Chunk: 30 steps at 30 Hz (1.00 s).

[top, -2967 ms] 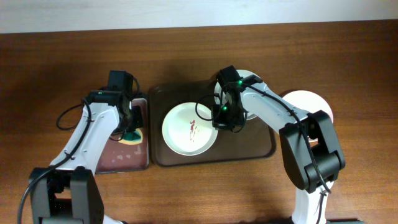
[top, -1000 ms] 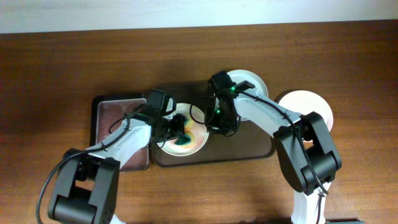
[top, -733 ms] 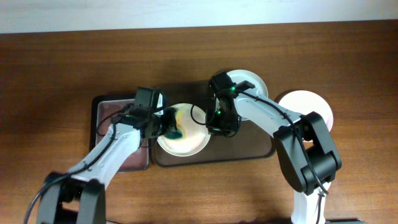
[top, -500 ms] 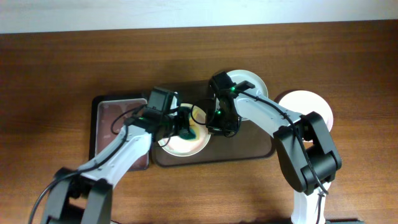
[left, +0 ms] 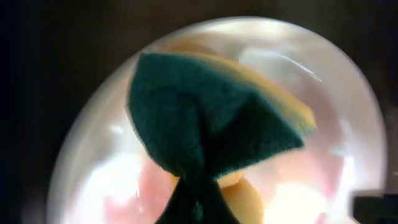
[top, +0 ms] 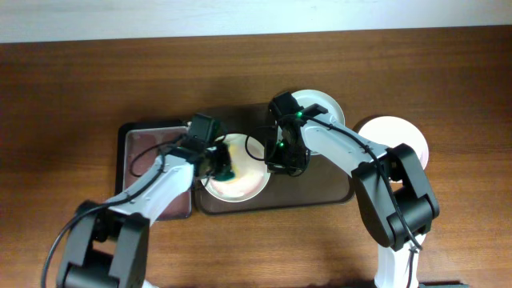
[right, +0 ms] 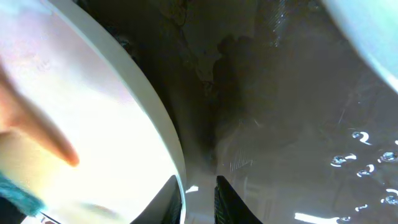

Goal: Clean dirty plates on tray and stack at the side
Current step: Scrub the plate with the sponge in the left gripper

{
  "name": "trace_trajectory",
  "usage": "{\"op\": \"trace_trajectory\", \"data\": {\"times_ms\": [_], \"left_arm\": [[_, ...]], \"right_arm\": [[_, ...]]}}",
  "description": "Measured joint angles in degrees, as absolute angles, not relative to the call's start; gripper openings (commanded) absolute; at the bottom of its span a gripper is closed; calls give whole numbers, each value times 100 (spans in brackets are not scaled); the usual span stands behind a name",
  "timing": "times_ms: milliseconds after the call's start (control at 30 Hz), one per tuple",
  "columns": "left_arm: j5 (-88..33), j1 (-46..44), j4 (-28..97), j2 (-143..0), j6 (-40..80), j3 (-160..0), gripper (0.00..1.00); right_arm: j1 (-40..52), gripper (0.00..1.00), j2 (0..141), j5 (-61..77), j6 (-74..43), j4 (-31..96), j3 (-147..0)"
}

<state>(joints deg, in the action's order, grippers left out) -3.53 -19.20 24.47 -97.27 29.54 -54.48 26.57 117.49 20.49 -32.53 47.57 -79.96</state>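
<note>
A: Far left, small tray point(top: 144, 152). Next, the left claw point(top: 216, 164) clenched on 1 sponge point(left: 205, 124), soft, pressed onto the plate point(top: 250, 186) mid brown tray point(top: 320, 192).
B: Plate handling?
A: Likely stiff, light, slick when wet, chippable. Best taken at the rim, which the right claw point(top: 282, 158) straddles, still open.
B: Count?
A: 3 plates. This 1, the second plate point(top: 326, 104) at the tray's far right corner, the third plate point(top: 398, 132) on the table point(top: 448, 80) beyond. 2 trays.
</note>
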Motion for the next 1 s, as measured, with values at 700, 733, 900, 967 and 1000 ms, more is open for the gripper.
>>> {"op": "trace_trajectory", "data": {"times_ms": [700, 733, 900, 967, 1000], "left_arm": [[-1494, -2154, 1966, -9977, 2657, -5391, 0], [-1323, -2150, 2060, -9977, 2655, -5408, 0], [-355, -2123, 2698, -9933, 2648, -5572, 0], [-49, -2029, 3092, -9835, 2561, -5704, 0], [34, -2001, 3264, -9780, 2499, -5758, 0]], "right_arm": [[2657, 20, 11749, 2045, -3251, 4814, -7996], [2657, 20, 11749, 2045, -3251, 4827, -7996], [2663, 20, 11749, 2071, -3253, 4825, -7996], [2663, 27, 11749, 2069, -3256, 4886, -7996], [2663, 35, 11749, 2062, -3273, 4974, -7996]]}}
